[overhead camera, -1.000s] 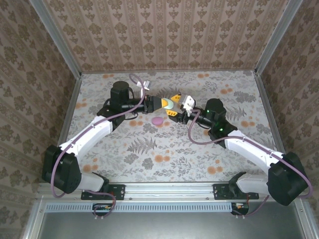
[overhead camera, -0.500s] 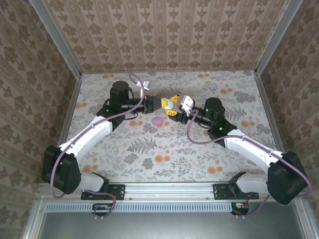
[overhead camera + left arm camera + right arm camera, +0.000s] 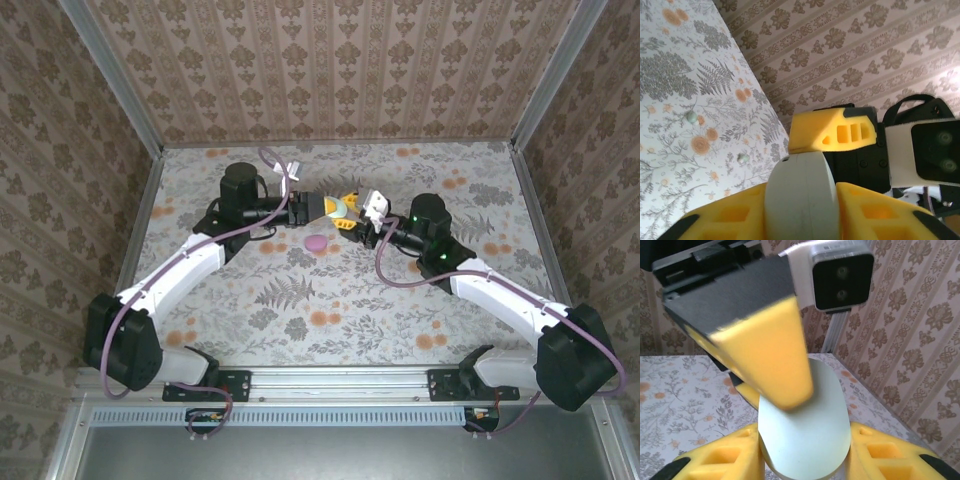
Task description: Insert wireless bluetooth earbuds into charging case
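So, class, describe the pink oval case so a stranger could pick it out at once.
On the floral table, find where the two arms meet. Just toward the near edge lies the pink oval case, flat and untouched, unlike the mint-green case raised between yellow fingers.

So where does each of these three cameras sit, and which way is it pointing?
Top external: fixed above and behind the arms, looking down on the table; both arms show whole, left gripper and right gripper meeting at the mint-green case.
Left wrist: on the left arm's wrist, looking past its own yellow fingers and the case toward the right arm's camera.
Right wrist: on the right arm's wrist, facing back past its own fingers toward the left arm's camera.
Shared: both wrist views show that case.
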Robot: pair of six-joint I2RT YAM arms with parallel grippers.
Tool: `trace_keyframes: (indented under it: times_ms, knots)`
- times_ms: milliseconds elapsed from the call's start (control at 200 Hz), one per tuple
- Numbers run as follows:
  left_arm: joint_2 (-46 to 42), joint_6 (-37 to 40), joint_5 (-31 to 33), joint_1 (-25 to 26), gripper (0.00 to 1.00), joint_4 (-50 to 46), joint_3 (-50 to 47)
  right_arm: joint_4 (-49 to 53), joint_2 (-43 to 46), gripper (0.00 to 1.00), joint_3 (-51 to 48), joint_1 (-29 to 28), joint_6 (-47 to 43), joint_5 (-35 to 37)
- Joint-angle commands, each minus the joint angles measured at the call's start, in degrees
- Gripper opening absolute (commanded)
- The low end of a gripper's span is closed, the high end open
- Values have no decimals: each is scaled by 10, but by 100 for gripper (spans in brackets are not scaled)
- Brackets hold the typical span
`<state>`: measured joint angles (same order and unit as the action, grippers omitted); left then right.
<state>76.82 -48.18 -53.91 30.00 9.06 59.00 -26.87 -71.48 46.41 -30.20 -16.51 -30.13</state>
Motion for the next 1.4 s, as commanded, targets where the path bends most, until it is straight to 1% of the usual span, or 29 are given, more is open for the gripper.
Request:
trace_keyframes:
  times_ms: [0,115,190,225,285,345,405,530,690,790,1020,1210,1395]
  knots:
    - [-49,83,34,3,66,-27,13,26,-1,37,28,10,37,-52]
    - [-104,199,100,3,70,-38,-12,46,-2,36,42,27,79,-109]
    - [-146,286,130,2,71,-9,-53,72,-5,36,56,39,101,-149]
    - [-164,326,134,2,72,16,-78,81,-8,36,63,45,110,-170]
    - [-186,390,131,3,70,48,-113,87,-13,36,73,54,130,-204]
    - [-196,436,131,2,69,44,-125,86,-17,36,79,62,148,-234]
    - [-195,459,118,0,69,27,-122,86,-21,35,86,66,159,-263]
    - [-171,469,62,1,68,15,-105,82,-20,35,91,69,165,-290]
    - [-157,468,34,8,69,50,-108,91,-22,36,102,69,164,-304]
    - [-150,474,16,12,69,55,-101,97,-26,36,108,69,161,-311]
    - [-126,474,12,16,68,53,-80,115,-31,37,119,69,144,-315]
    - [-116,463,13,21,64,62,-74,126,-32,37,120,68,130,-312]
    - [-114,459,13,24,63,64,-72,126,-32,37,119,68,125,-306]
